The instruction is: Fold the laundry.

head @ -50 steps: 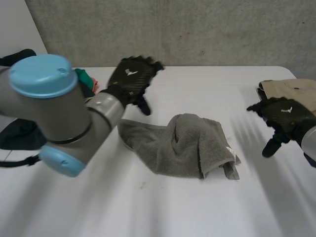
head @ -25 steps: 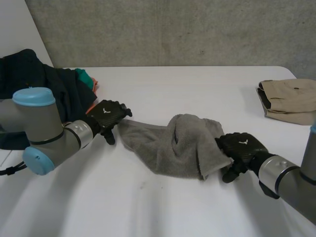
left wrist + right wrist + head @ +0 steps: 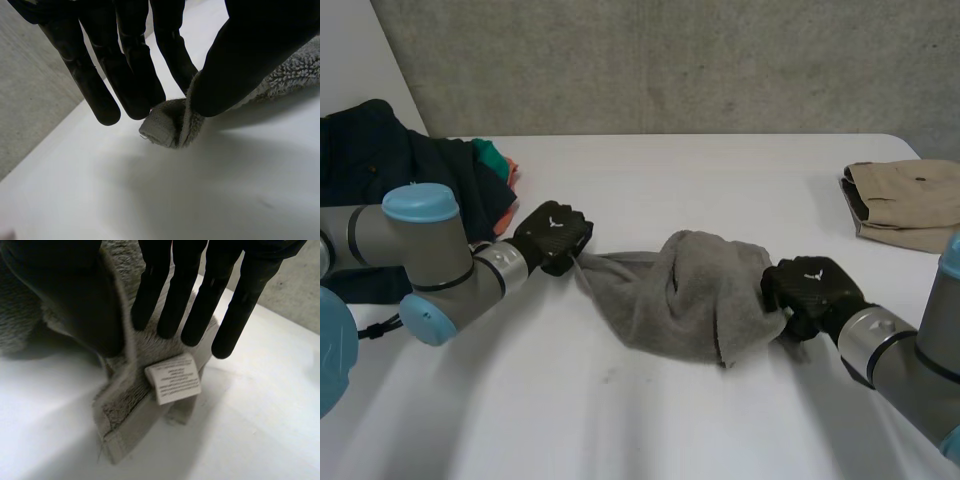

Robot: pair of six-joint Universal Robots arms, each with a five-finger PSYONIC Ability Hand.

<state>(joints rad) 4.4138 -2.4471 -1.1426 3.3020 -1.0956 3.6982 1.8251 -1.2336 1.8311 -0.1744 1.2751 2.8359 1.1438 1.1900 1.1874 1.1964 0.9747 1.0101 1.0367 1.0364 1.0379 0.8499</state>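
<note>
— What does the head camera give you?

— The grey towel (image 3: 690, 300) lies bunched on the white table (image 3: 650, 430) and runs between my two hands. My left hand (image 3: 555, 238) is closed on one end of it. My right hand (image 3: 810, 290) is curled tight at the opposite end. Behind my left hand sits a heap of dark clothes (image 3: 380, 160). Well beyond my right hand lies a folded beige garment (image 3: 910, 200).

— And your left wrist?

— There my thumb (image 3: 250, 55) and one finger (image 3: 175, 50) pinch a hemmed corner of the towel between them. The corner pokes out just past their tips, and the other fingers hang straight beside it, over bare table.

— The right wrist?

— My thumb presses a fold of the towel's edge against my fingers (image 3: 180, 290), which lie straight across the cloth. A white label (image 3: 173, 377) sticks out just past my fingertips, and the hemmed corner droops to the table beyond it.
</note>
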